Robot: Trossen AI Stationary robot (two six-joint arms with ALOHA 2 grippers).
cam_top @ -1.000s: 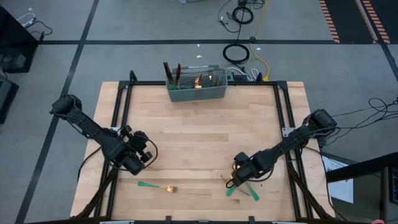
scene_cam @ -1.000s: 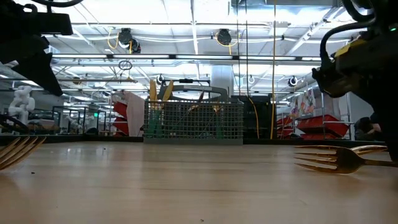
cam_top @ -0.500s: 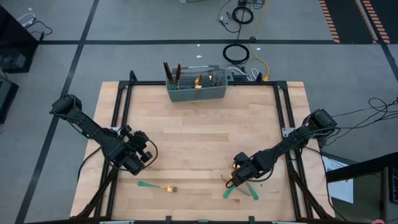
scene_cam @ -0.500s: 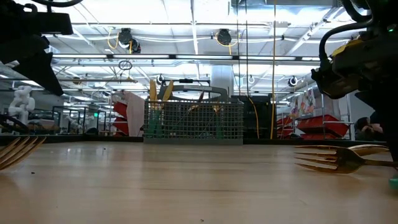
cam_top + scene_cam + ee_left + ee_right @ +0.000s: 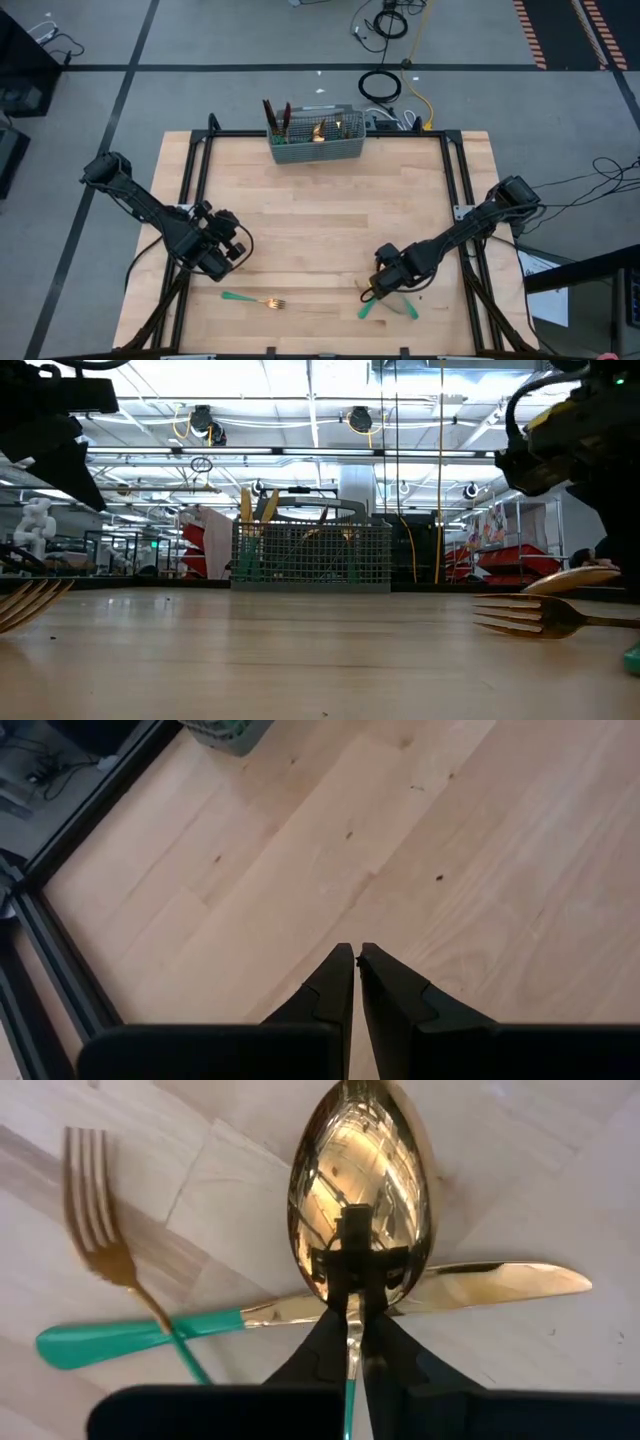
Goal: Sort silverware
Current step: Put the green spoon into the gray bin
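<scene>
In the right wrist view my right gripper [image 5: 352, 1315] is shut on a spoon with a gold bowl [image 5: 362, 1190] and a teal handle. It is near the table's front right [image 5: 374, 290]. A knife [image 5: 470, 1280] and a fork [image 5: 100, 1240] lie flat on the wood under the spoon, their teal handles crossing. Another fork [image 5: 255, 301] lies near the front edge at the left. My left gripper [image 5: 355, 952] is shut with nothing in it and hangs over bare wood at the left [image 5: 226, 256]. The grey mesh caddy [image 5: 316, 138] at the far edge holds more silverware. My right gripper pinches the spoon's thin neck [image 5: 349, 1338], just behind the bowl, between its two fingers. The spoon lies level across the fingers, its bowl sticking out to one side. The bowl [image 5: 575, 577] hangs clear of the table, above the knife. The handle end sticks out from under the gripper.
Black frame rails [image 5: 196, 165] run along the table's left, right and far sides. Bare wood [image 5: 320, 220] lies between the two arms and the caddy. In the low view the left fork's tines [image 5: 30, 600] show at the picture's left edge.
My right gripper has risen a little. The spoon's bowl, which lay low beside the fork, now stands higher, clear of the table. The fork and knife on the table have stayed where they were.
</scene>
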